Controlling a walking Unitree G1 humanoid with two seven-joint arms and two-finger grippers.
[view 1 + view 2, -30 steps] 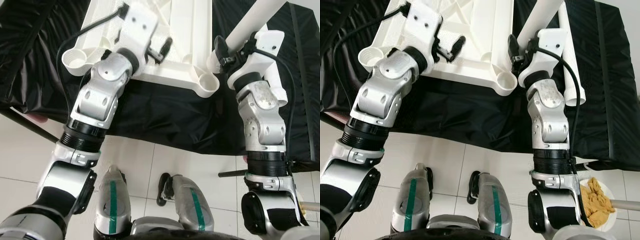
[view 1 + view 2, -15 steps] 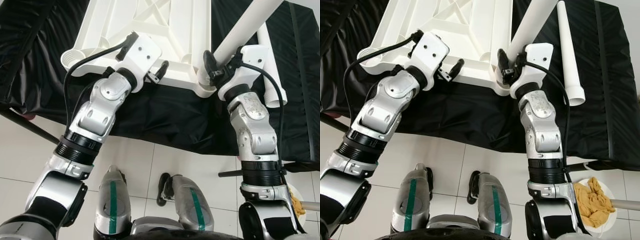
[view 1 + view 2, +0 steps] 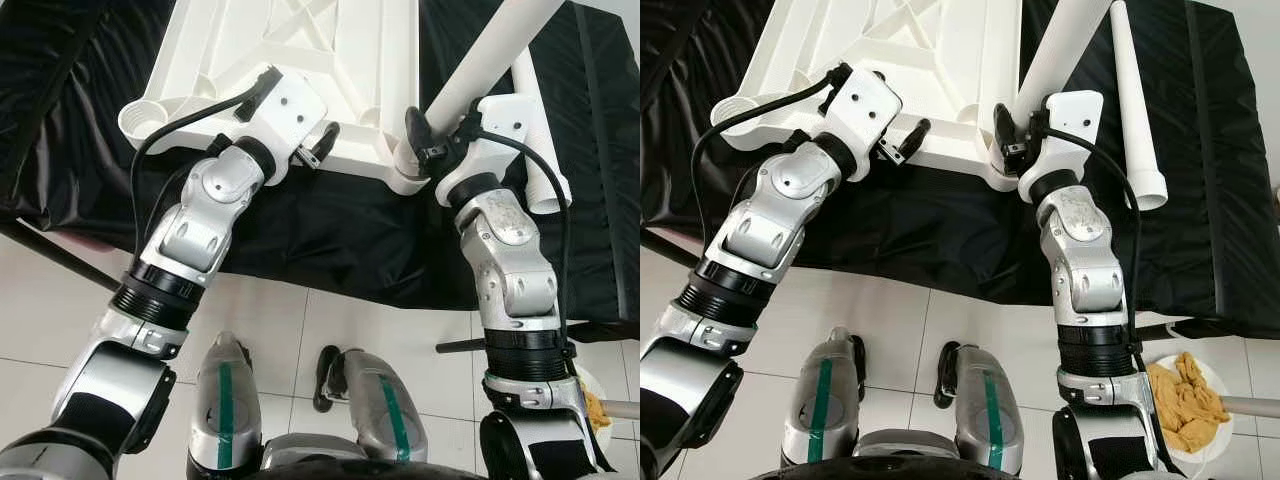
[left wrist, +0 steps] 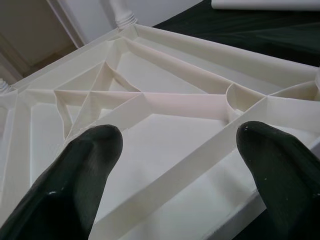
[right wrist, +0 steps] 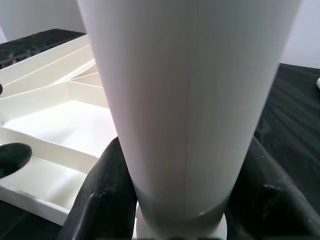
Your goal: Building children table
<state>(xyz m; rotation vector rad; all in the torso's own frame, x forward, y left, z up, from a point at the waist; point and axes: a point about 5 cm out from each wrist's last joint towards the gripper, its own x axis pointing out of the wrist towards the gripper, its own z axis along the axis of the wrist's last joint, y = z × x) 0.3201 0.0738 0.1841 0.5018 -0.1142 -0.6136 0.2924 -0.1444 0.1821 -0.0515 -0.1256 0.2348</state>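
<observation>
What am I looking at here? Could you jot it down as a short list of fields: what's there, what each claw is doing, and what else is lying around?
Main object: upside-down white ribbed plastic tabletop on a black cloth
Right claw: shut on a white plastic table leg, its end at the tabletop's near corner socket
Left claw: open, fingers over the tabletop's near edge
Spare part: second white plastic leg lying on the cloth
Elsewhere: bowl with a crumpled yellow cloth on the tiled floor

Head stereo pair looks steeply down — wrist cameras sit close over the shared tabletop [image 3: 300,50].
</observation>
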